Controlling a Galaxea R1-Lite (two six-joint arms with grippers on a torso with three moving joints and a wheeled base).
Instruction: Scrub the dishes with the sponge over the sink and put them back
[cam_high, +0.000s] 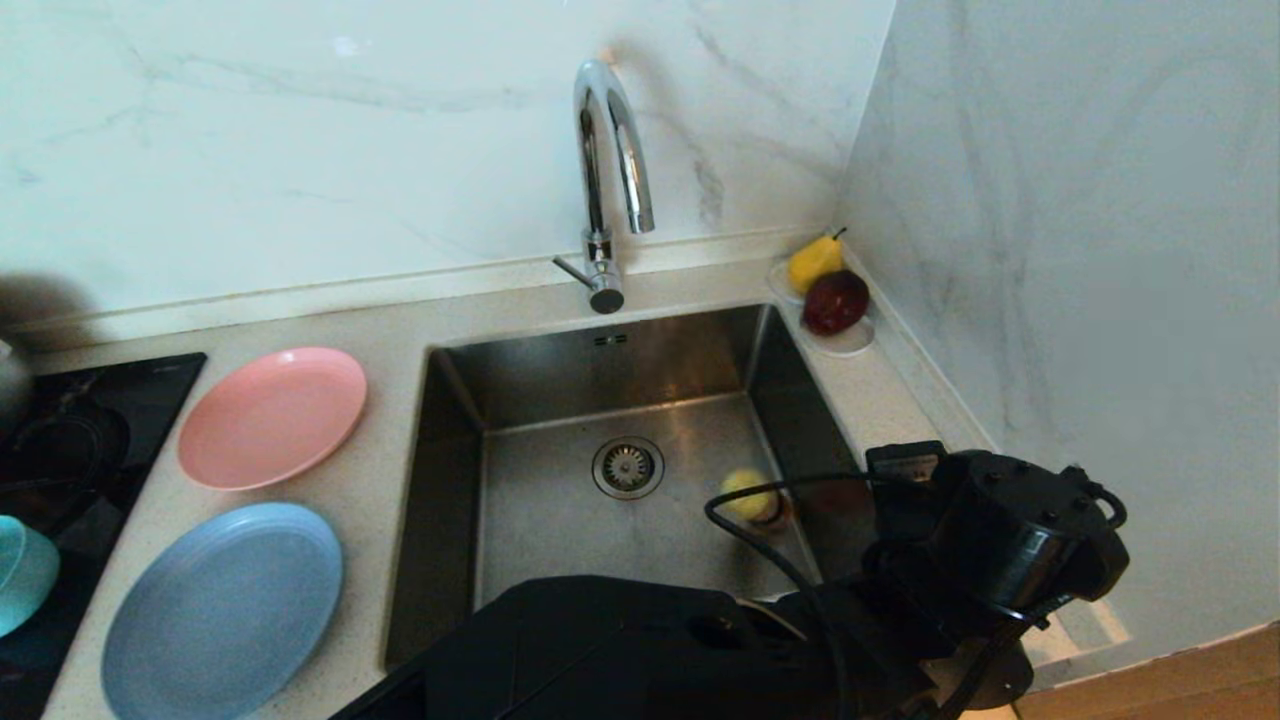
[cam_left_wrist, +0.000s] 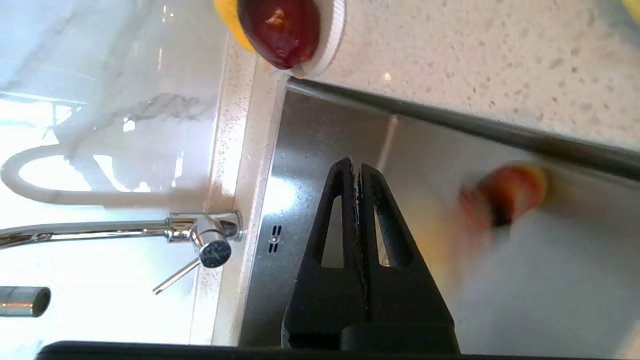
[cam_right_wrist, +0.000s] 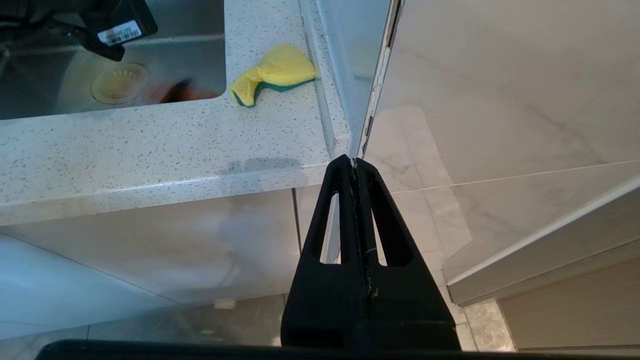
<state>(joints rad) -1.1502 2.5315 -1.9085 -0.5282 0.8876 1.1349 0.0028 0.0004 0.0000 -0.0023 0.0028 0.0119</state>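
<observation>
Left wrist view, left gripper (cam_left_wrist: 357, 170) closed over sink (cam_left_wrist: 320, 150), holding nothing.

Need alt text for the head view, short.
Stainless steel sink under a curved chrome tap, with a blurred yellow and red roundish object inside; the black left arm reaches across its right side. Round pink plate and light-blue plate lie left.

The left arm (cam_high: 700, 640) is glossy black plastic ending in a rounded wrist housing with a thin black cable looping off it and a small white barcode label, while each gripper, left gripper (cam_left_wrist: 358, 167) and right gripper (cam_right_wrist: 354, 162), has matte black triangular jaws with slotted cut-outs.
</observation>
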